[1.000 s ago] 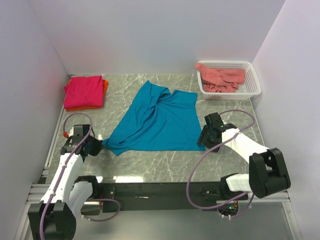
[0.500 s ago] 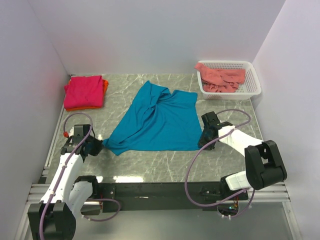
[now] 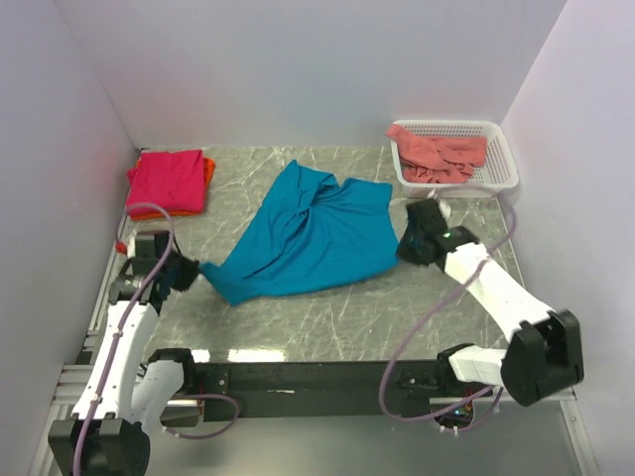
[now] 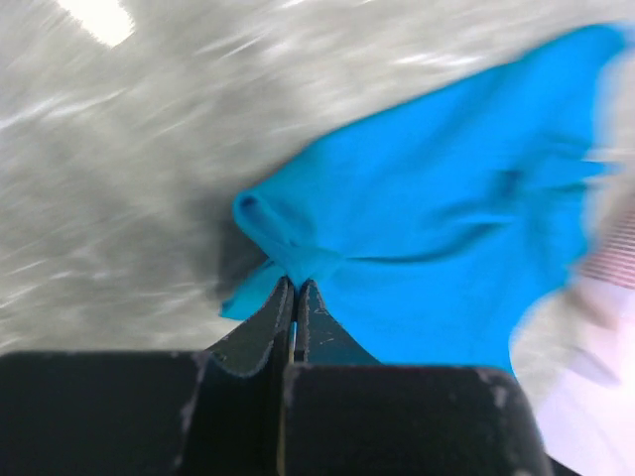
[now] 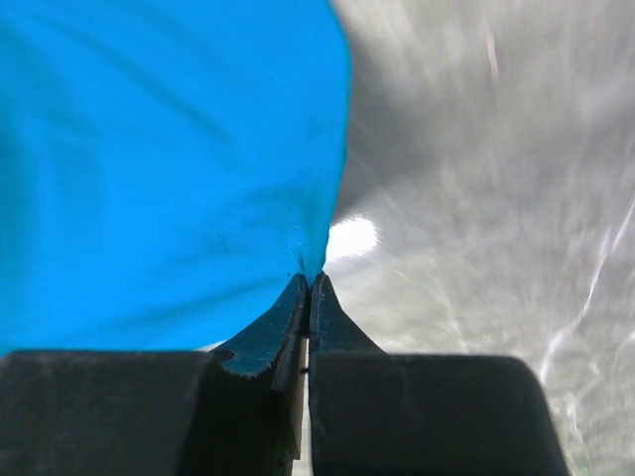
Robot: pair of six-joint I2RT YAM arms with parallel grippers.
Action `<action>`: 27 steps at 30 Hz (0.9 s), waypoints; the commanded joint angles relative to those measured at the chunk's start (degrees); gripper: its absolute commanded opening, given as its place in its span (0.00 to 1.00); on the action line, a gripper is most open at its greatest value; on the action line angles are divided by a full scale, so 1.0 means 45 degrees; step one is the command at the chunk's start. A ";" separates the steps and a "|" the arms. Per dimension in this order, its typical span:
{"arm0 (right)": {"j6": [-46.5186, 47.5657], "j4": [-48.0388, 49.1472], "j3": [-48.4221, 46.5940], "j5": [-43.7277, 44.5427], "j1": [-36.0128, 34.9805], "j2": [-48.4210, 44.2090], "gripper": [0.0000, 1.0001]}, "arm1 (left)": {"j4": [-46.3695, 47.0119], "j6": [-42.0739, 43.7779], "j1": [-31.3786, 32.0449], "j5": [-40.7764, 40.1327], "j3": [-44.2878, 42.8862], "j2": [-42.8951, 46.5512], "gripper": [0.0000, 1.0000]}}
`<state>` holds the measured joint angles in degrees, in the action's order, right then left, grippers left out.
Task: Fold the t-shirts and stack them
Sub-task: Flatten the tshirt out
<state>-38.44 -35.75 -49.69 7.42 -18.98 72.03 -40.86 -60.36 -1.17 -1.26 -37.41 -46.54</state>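
The teal-blue t-shirt lies spread on the worktop, left of the white mesh basket. The left fingers pinch its corner farthest from the basket, and the right fingers clench its basket-side edge.

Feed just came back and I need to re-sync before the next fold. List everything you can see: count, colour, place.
teal-blue t-shirt: 1, teal-blue, spread and rumpled mid-table
magenta-pink t-shirt: 1, magenta-pink, folded, far left corner, on top of the orange one
orange t-shirt: 1, orange, under the magenta-pink one, only its edges showing
salmon-pink t-shirt: 1, salmon-pink, bunched in the basket
mesh basket: 1, white, far right corner
table: 1, grey marbled
left arm: 1, white and black, near left
right arm: 1, white and black, near right
left fingers: 2, black, shut on the teal-blue t-shirt's near left corner
right fingers: 2, black, shut on its right edge
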 commanded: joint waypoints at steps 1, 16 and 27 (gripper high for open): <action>0.0746 -0.0317 -0.2566 0.1260 0.0155 -0.1474 0.00 | 0.0584 0.0347 0.0045 0.0162 -0.2634 0.0422 0.01; 0.3559 -0.2036 -1.2275 0.1965 0.0879 -0.3349 0.00 | -0.1407 0.0230 0.0045 -0.1712 -1.3241 -0.0497 0.01; 0.4322 -0.2798 -1.5401 0.0148 0.0879 -0.4679 0.00 | -0.2129 0.0990 0.0045 -0.2764 -1.8340 -0.0164 0.01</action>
<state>-21.43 -46.85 -116.64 9.19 -15.49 49.91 -49.34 -58.63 -0.86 -8.56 -114.87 -46.61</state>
